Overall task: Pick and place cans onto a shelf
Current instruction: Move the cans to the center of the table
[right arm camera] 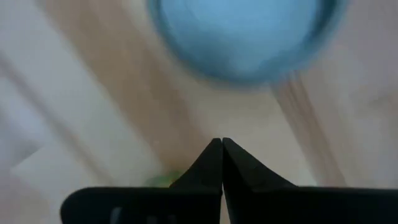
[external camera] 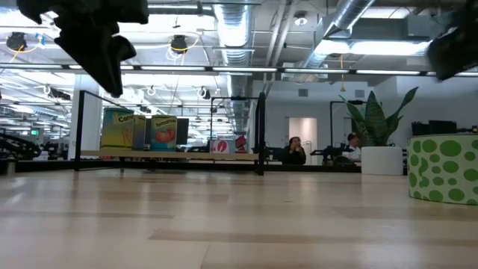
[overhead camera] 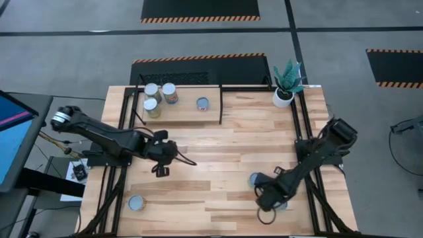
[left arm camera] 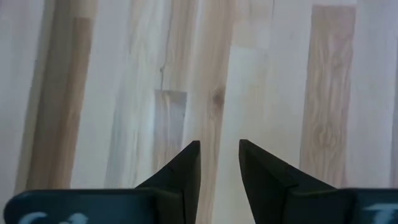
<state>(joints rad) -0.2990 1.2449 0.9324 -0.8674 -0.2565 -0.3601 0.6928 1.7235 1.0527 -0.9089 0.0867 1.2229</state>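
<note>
The shelf (overhead camera: 178,109) stands at the table's far left and holds several cans (overhead camera: 170,92), also seen in the low view (external camera: 153,133). One can (overhead camera: 136,202) stands at the near left. Another can (overhead camera: 254,179) stands near the right arm, its blue top showing at the upper edge of the right wrist view (right arm camera: 242,37). A green-dotted can (external camera: 444,168) is partly hidden under the right arm (overhead camera: 281,205). My left gripper (left arm camera: 219,149) is slightly open over bare planks at mid-left (overhead camera: 162,162). My right gripper (right arm camera: 221,144) is shut and points down beside the blue-topped can (overhead camera: 263,193).
A white plant pot (overhead camera: 283,97) with a green plant stands at the far right corner. Black rails (overhead camera: 301,125) run along the table's sides. Bare planks (overhead camera: 218,158) lie between the two arms. People sit in the room far behind the table (external camera: 295,149).
</note>
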